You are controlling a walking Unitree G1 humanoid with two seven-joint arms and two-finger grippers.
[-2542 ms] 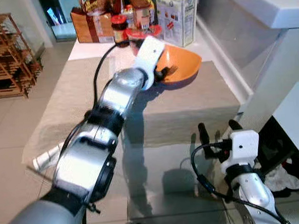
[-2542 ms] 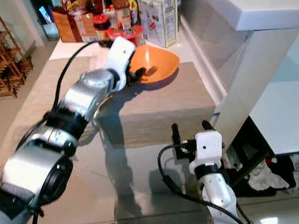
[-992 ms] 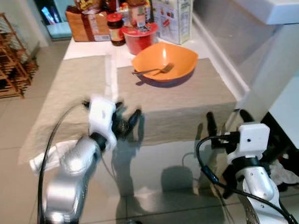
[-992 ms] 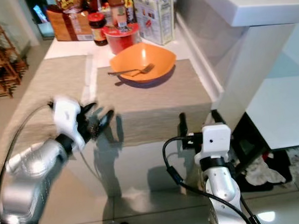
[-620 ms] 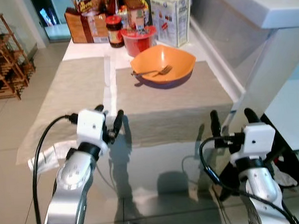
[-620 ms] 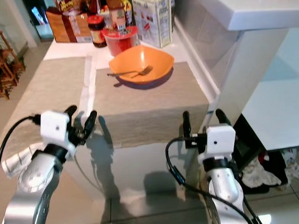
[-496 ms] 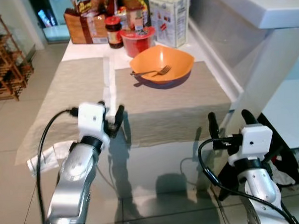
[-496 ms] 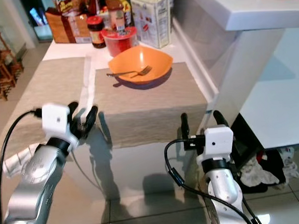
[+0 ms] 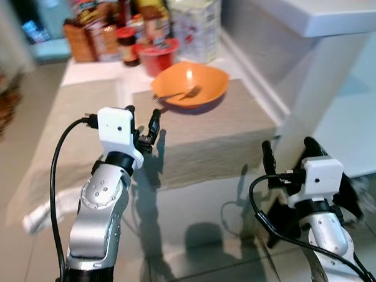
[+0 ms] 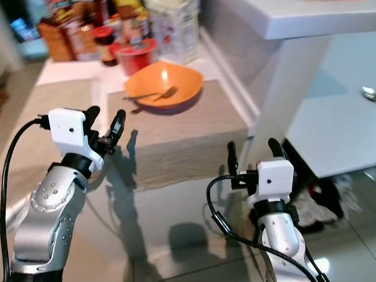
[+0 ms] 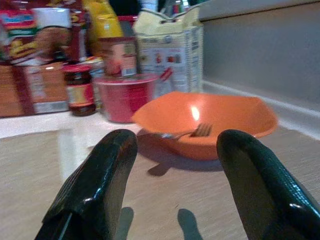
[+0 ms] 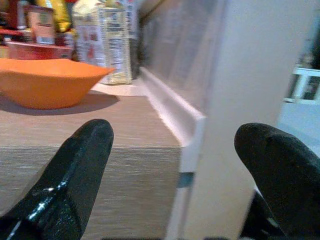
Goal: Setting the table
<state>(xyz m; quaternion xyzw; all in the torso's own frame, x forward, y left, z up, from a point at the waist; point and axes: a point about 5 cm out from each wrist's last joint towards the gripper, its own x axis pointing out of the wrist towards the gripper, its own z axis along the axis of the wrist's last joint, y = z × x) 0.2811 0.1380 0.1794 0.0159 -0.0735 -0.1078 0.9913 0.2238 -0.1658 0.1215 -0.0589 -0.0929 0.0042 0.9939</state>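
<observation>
Desk: a long desk (image 9: 197, 197) with a shiny glass front part fills the middle of the head view; two tan mats (image 9: 219, 130) lie on it.
Bowl: the orange bowl (image 9: 190, 84) sits on the far end of the right mat, upper middle of the frame. I think it marks one eating place.
Fork: a fork (image 9: 177, 96) lies inside the bowl, its handle poking over the rim.
Left hand: the left hand (image 9: 144, 129) hangs above the mat, near the bowl but not touching it. Fingers (image 11: 97, 190) spread, holding nothing.
Right hand: the right hand (image 9: 287, 154) waits low at the desk's right edge, fingers apart, also empty.
Food: jars and boxes (image 9: 139, 31) crowd the far end, too blurry to read.
Hard to see: a white thing (image 9: 50, 209) at the lower left; I cannot tell what it is.
</observation>
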